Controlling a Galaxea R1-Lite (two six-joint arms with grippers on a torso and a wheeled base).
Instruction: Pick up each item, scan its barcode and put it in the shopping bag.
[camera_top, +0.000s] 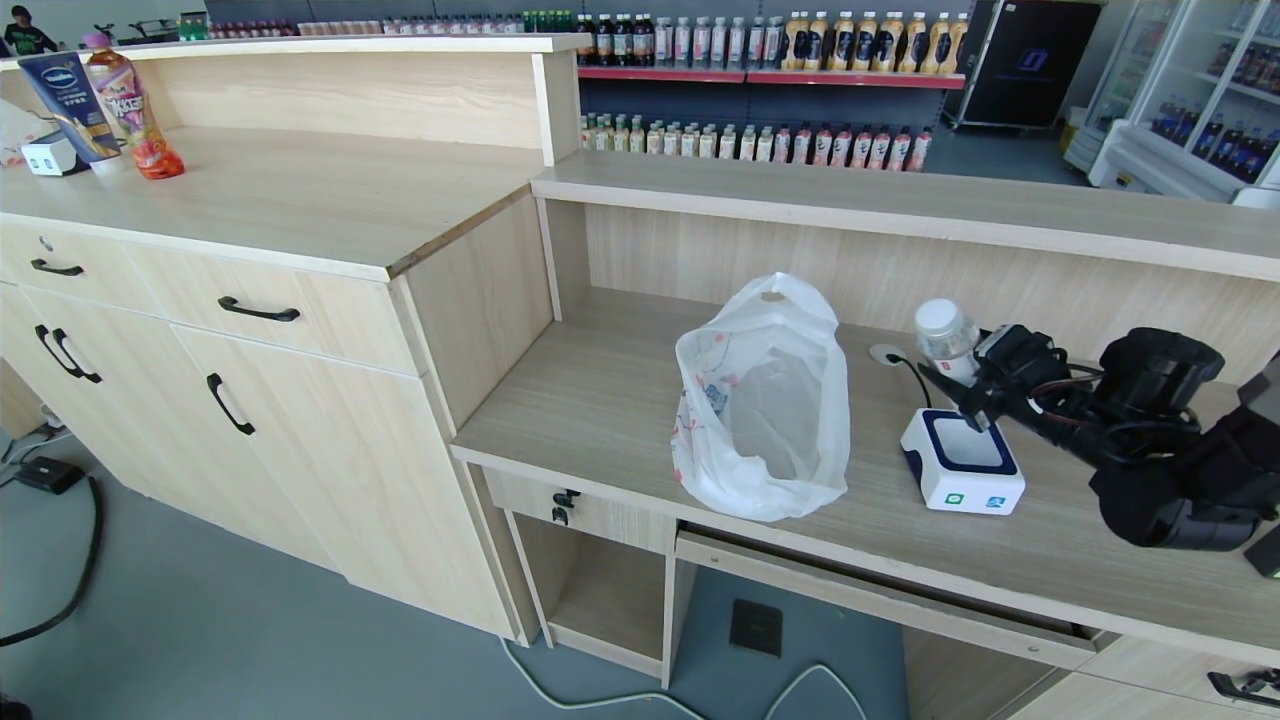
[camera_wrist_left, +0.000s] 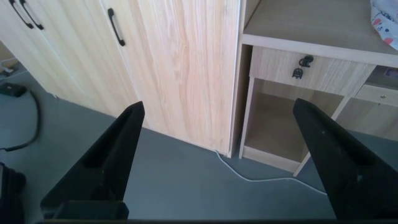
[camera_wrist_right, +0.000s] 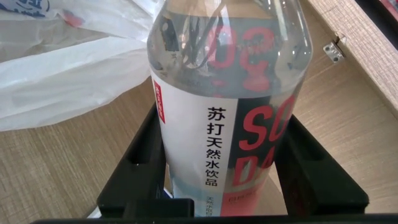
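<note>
Right end effector (camera_top: 980, 395) clamped around clear water bottle (camera_top: 944, 338), held close over white scanner (camera_top: 962, 462) on desk (camera_top: 600, 400). Shopping bag (camera_top: 765, 400) stands open beside scanner. Left end effector (camera_wrist_left: 217, 155) spread wide, empty, above floor.

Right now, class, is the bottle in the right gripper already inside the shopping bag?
No: the right gripper holds the bottle next to the scanner, outside the shopping bag standing beside it.

Clear glossy plastic bottle (camera_wrist_right: 227, 99), crinkly translucent bag (camera_top: 765, 400), matt woodgrain counter (camera_top: 600, 400)
</note>
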